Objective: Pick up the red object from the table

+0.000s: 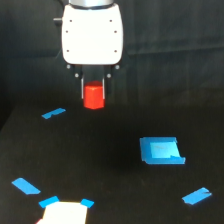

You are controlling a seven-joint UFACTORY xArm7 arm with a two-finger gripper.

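My gripper (93,90) is clamped on the red block (93,97), thin fingers (83,89) pressing both its sides, upper centre of the frame. The block looks clear of the black desk (110,190). A blue square patch (161,151) sits lower right, blue tape strips (53,113) scattered around.

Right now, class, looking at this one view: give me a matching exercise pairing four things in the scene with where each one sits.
Things:
1. red object
2. blue square patch
3. white patch
4. gripper

Places:
A. bottom edge, toward the exterior view's left
B. between the gripper's fingers
C. on the table, toward the exterior view's right
D. top of the view, white body above the fingers

Pairs: 1-B, 2-C, 3-A, 4-D
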